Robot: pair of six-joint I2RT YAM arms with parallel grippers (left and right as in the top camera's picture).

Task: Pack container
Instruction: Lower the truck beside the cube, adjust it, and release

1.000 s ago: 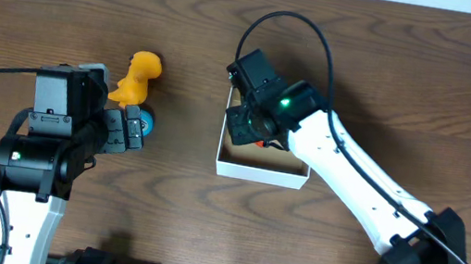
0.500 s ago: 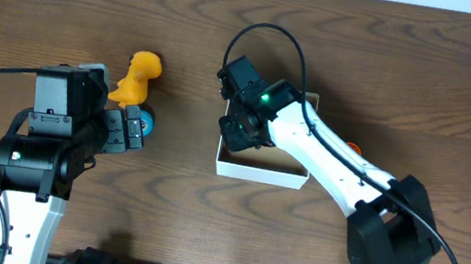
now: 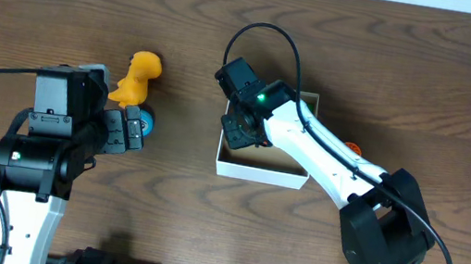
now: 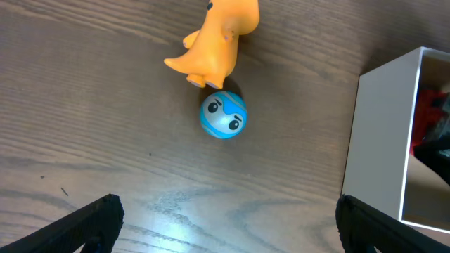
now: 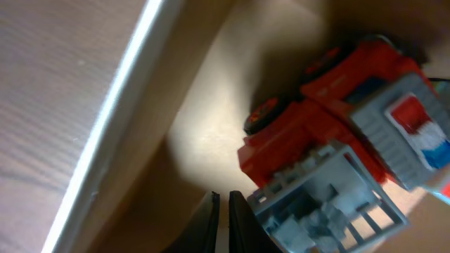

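The container (image 3: 262, 174) is a shallow white-walled box with a brown inside, at the table's middle. My right gripper (image 3: 237, 132) reaches down into its left part. In the right wrist view the fingers (image 5: 226, 223) are shut with nothing between them, just beside a red and grey toy truck (image 5: 337, 133) lying on the brown floor near the white wall (image 5: 116, 126). My left gripper (image 4: 225, 225) is open and empty, well above the table. A blue ball with a face (image 4: 223, 116) and an orange dinosaur (image 4: 214, 42) lie ahead of it. The container wall (image 4: 376, 133) shows at the right.
In the overhead view the blue ball (image 3: 145, 121) touches the orange dinosaur (image 3: 138, 77), left of the container. A small orange thing (image 3: 352, 148) peeks out beside the right arm, right of the container. Black cables loop over the table.
The right arm has swung round, and its gripper has moved down inside the container. The left arm, the ball and the dinosaur have not moved.
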